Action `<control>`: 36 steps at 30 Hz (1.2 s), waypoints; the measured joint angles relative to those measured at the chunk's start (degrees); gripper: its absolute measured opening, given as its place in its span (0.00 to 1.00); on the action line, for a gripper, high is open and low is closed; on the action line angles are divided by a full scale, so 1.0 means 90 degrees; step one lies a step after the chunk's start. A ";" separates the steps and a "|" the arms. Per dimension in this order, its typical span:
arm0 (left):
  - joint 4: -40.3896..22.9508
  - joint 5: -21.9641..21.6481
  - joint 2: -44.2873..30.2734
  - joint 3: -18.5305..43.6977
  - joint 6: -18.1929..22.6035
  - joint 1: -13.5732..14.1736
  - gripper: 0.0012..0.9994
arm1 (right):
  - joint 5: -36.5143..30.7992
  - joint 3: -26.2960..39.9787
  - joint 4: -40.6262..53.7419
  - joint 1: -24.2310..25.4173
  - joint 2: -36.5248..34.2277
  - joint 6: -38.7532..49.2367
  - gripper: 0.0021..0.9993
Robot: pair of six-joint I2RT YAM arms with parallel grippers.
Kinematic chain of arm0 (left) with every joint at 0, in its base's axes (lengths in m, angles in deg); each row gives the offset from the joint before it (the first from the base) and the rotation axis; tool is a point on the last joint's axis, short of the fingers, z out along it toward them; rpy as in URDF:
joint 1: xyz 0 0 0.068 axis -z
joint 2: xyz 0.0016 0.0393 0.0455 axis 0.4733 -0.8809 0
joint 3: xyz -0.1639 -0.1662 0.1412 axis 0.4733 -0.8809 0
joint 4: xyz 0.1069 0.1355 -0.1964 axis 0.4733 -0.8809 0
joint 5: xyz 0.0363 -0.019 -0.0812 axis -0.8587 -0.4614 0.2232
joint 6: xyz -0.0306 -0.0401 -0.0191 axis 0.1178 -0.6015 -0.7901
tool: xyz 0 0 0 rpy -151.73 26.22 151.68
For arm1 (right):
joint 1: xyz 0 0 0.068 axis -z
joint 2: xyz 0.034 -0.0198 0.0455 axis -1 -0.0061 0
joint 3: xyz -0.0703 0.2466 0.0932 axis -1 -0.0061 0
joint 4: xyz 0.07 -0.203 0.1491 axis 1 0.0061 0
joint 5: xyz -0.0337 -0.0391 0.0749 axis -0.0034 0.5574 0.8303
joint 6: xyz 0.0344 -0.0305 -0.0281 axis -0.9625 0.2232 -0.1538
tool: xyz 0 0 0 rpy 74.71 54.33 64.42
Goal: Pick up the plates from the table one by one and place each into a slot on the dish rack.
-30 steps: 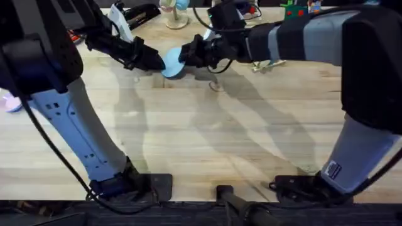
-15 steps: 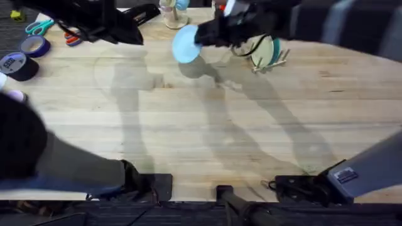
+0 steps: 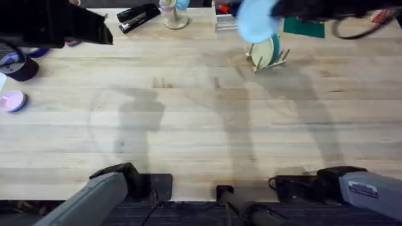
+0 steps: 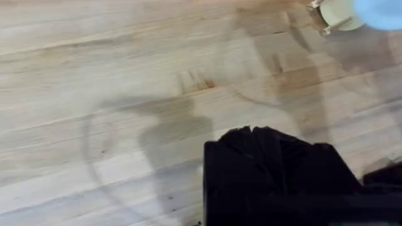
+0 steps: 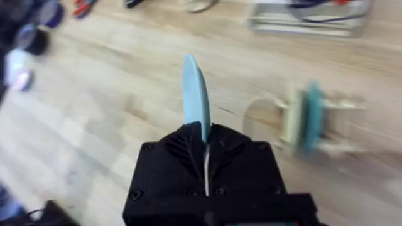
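Carrying a light sky-blue round plastic plate toward the small light-wood dowel rack.

Left gripper: nearly closed. Right gripper: pinching the blue plate's rim, edge-on over the pale plank table. Clear of the cream and teal plates already slotted, as revealed by the right wrist view.

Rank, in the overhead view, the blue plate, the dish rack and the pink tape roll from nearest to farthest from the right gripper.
1. Blue plate: held in the right gripper.
2. Dish rack: just below, holding two plates.
3. Pink tape roll: far left table edge.
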State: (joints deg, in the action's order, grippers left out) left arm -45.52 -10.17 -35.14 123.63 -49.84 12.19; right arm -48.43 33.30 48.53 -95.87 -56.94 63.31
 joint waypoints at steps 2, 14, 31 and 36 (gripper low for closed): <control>-0.0013 -0.0050 0.0190 0.0000 0.0000 0.0000 0.09 | -0.0171 0.0000 0.0282 0.0333 0.0258 0.0322 0.03; -0.0196 -0.0220 0.0480 0.0000 0.0024 0.0000 0.99 | -0.1295 0.0000 0.0731 0.1295 0.0704 0.2231 0.03; -0.0194 -0.0222 0.0480 0.0000 0.0025 0.0000 0.99 | -0.1809 0.0000 0.0799 0.1307 0.0704 0.2974 0.03; -0.0203 -0.0222 0.0480 0.0000 0.0019 0.0000 0.99 | -0.1820 0.0000 0.0797 0.1307 0.0668 0.2967 0.03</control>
State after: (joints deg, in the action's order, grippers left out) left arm -47.35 -12.17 -30.81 123.63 -49.66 12.19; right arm -64.81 33.30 55.71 -84.11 -50.92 90.01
